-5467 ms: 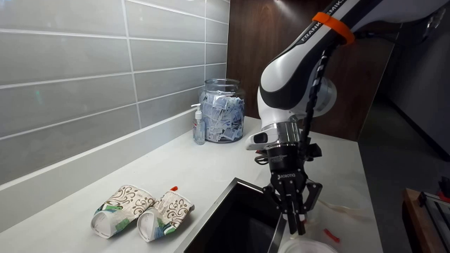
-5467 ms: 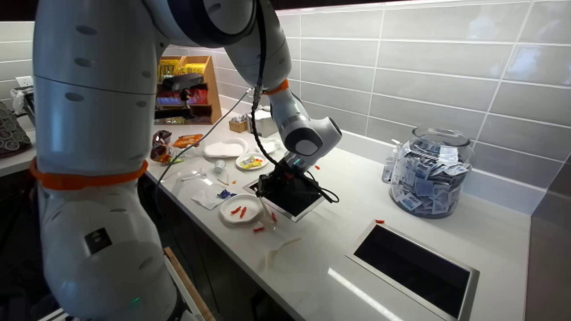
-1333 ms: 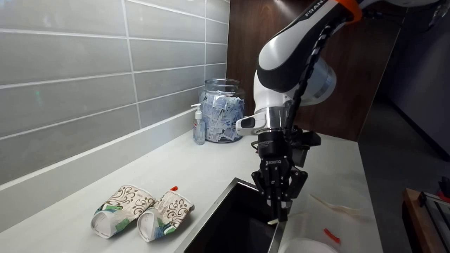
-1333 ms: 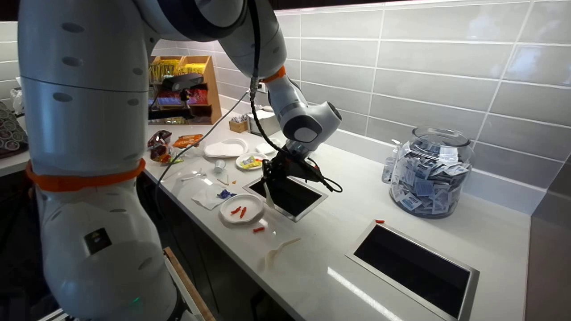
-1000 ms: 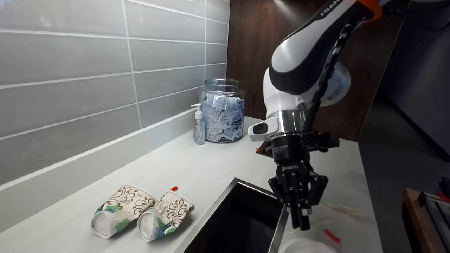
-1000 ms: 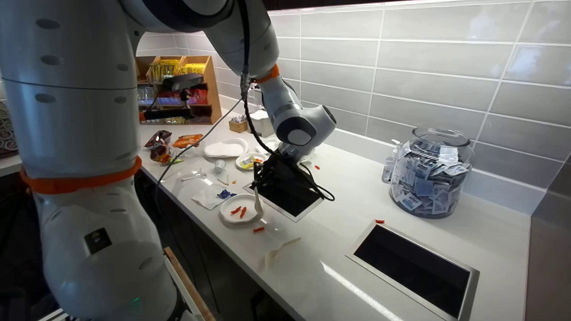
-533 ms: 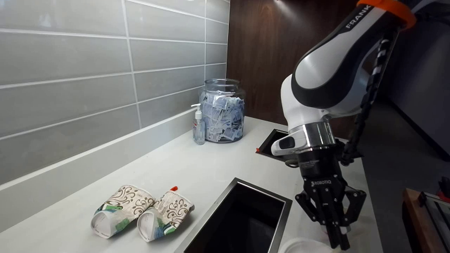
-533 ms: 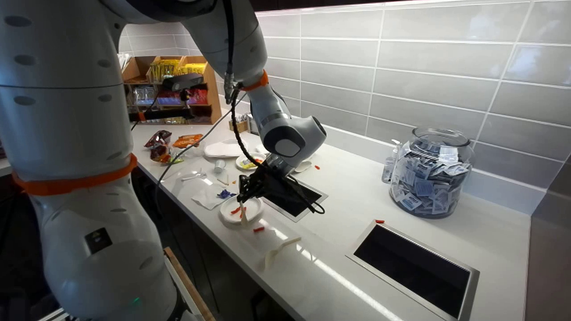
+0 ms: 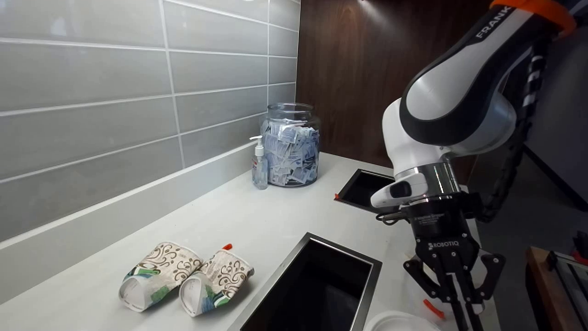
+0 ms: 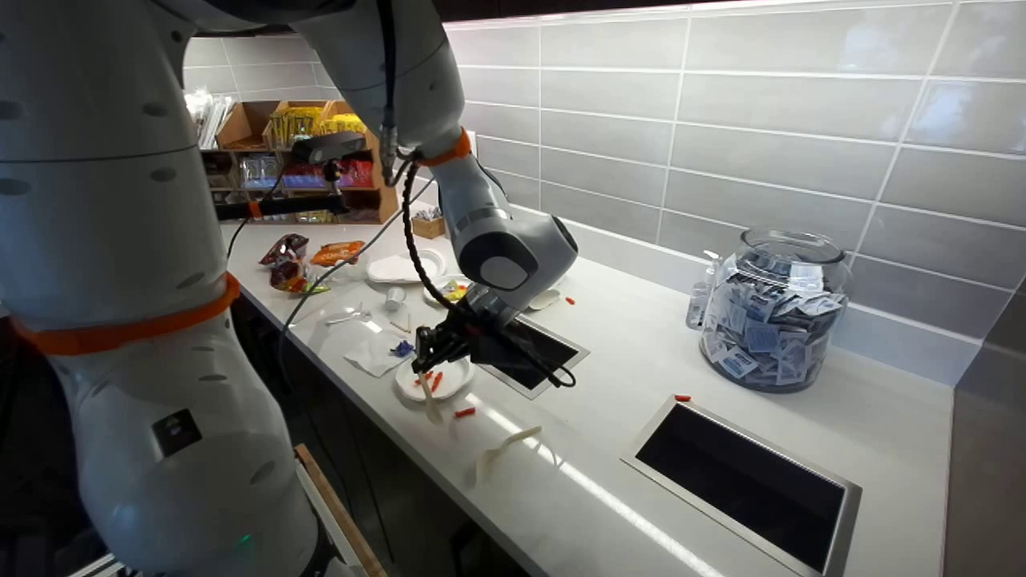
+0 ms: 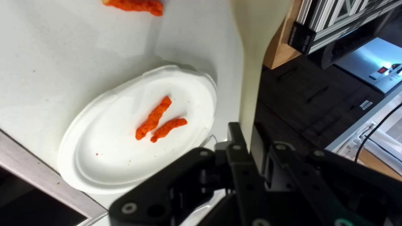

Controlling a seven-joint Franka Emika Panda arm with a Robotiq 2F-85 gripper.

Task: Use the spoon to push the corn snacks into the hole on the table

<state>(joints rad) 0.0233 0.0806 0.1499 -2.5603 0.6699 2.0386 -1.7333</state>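
While the gripper (image 11: 248, 138) is pinching the spoon (image 11: 253, 62), a loose corn snack (image 9: 433, 309) is lying outside the hole (image 9: 317, 282), leaving the push apparently undone.

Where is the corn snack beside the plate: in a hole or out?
Out: all three views show the corn snack lying on the countertop beside the plate, apart from the nearest metal-framed hole.

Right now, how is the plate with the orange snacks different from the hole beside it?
The plate is white, but the hole looks black inside. The plate is round, while the hole has straight sides. The plate sits on the counter; the hole is cut into it. They share a place: side by side.
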